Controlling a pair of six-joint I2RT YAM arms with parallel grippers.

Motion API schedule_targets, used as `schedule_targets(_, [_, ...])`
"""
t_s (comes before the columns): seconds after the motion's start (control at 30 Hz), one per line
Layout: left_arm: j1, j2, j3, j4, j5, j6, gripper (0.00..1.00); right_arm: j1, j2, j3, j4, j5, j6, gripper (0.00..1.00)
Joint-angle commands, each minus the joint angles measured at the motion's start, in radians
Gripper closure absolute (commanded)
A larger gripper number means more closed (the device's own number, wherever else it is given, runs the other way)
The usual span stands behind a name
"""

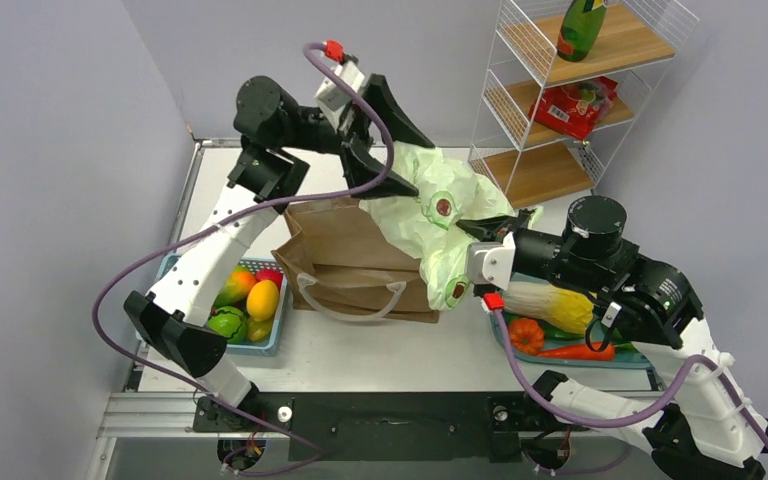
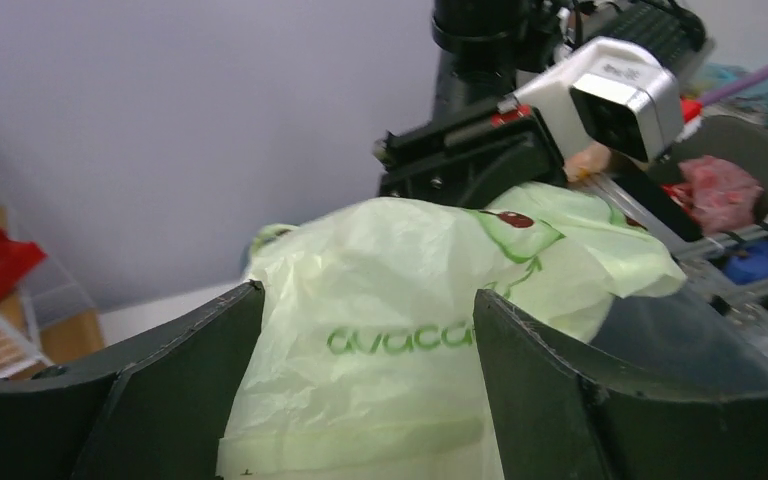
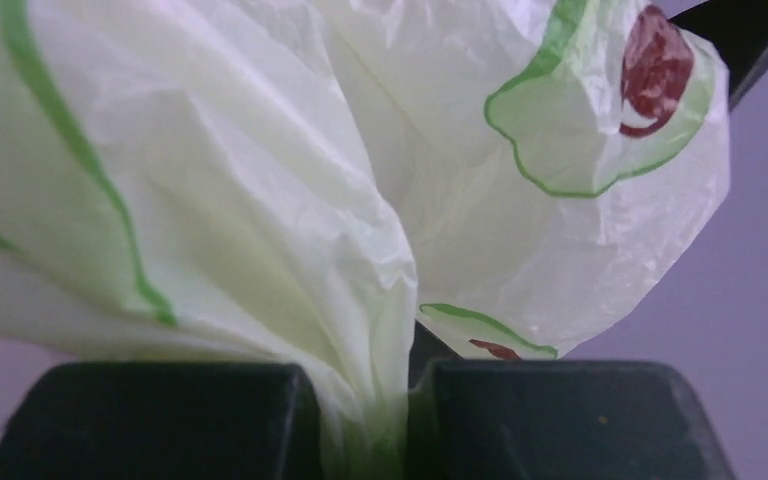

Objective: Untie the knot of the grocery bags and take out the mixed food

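The pale green plastic bag [image 1: 430,215] hangs crumpled over the top right of the brown paper bag [image 1: 345,240]. My left gripper [image 1: 423,168] is open, its fingers wide apart on either side of the bag's upper part; the left wrist view shows the bag [image 2: 390,270] filling the gap of the gripper [image 2: 367,295]. My right gripper [image 1: 470,228] is shut on a gathered fold of the bag [image 3: 260,200], pinched in the gripper [image 3: 363,368]. I cannot make out the knot. A mango [image 1: 262,298] and a green fruit [image 1: 227,322] lie in the left basket.
A blue basket [image 1: 272,340] stands front left. A tray [image 1: 650,355] front right holds the long cabbage [image 1: 550,300] and a ribbed orange piece [image 1: 526,335]. A wire shelf [image 1: 520,100] back right carries a dark green bottle [image 1: 580,30] and a red packet [image 1: 570,108].
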Motion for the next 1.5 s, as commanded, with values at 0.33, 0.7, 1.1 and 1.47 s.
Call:
schedule_targets(0.33, [-0.183,-0.208,-0.191,-0.266,-0.253,0.446,0.23,-0.019,0.029,-0.035,0.598,0.201,0.858,1.00])
schedule_targets(0.7, [-0.357,-0.276,-0.277,-0.144,-0.697,0.570,0.20,-0.037,0.052,-0.095,0.781,0.040,1.260,1.00])
schedule_targets(1.1, [-0.440,-0.218,-0.269,-0.135,-1.211,0.634,0.20,-0.002,0.087,-0.085,0.796,-0.153,1.319,1.00])
schedule_targets(1.47, [-0.441,-0.347,-0.491,-0.085,-1.356,0.861,0.19,-0.115,0.035,-0.091,0.712,-0.131,1.265,1.00])
